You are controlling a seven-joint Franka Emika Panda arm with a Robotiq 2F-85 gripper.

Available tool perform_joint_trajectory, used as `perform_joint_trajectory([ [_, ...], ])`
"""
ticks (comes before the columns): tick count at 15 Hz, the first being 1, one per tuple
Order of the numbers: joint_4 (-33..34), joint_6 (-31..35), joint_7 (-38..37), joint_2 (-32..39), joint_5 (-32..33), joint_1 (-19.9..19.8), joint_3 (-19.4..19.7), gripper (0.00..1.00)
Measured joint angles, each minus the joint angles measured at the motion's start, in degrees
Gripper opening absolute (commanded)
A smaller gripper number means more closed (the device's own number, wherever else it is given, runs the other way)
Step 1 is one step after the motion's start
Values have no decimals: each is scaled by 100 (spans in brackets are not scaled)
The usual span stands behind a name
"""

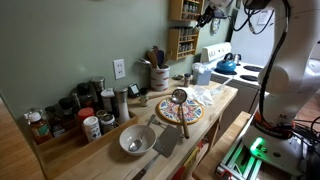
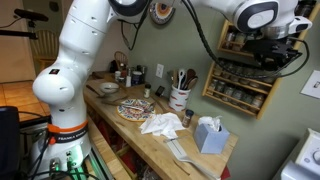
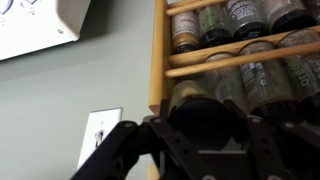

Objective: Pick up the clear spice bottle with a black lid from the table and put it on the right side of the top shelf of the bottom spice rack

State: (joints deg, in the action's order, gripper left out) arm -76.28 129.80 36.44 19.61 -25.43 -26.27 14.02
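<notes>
**In an exterior view**, my dark hand (image 1: 207, 14) hangs high against the green wall, just beside the brown wooden bottom spice rack (image 1: 183, 40) and well above the long light-wood table (image 1: 215, 100). The spice bottle is too small to make out here. A painted round plate (image 1: 180, 111) and a white bowl (image 1: 134, 140) lie on the table.

**In an exterior view**, the hand (image 2: 268, 48) sits in front of the upper part of the bottom spice rack (image 2: 238, 88), above a white utensil crock (image 2: 180, 98) and a blue tissue box (image 2: 208, 135).

**In the wrist view**, the small clear glass spice bottle (image 3: 205, 98) with its black cap stands between my black fingers (image 3: 135, 140), which press it from both sides. The hand (image 3: 205, 125) is grasping it. It is off the table, just beside the rack's upright wooden side post (image 3: 157, 60); I cannot tell which tier it is level with. Rows of dark-lidded jars (image 3: 245, 15) line the tiers behind.
</notes>
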Motion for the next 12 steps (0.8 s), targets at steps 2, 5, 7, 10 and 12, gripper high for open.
perform_joint_trajectory([
  [2, 189, -281, 103, 53, 155, -78, -55, 31],
  [5, 480, -633, 297, 178, 279, -166, -130, 31],
  [7, 623, -704, 414, 276, 288, -169, -133, 31],
  [10, 785, -718, 546, 433, 305, -168, -130, 31],
  [12, 893, -742, 630, 528, 380, -162, -130, 31],
])
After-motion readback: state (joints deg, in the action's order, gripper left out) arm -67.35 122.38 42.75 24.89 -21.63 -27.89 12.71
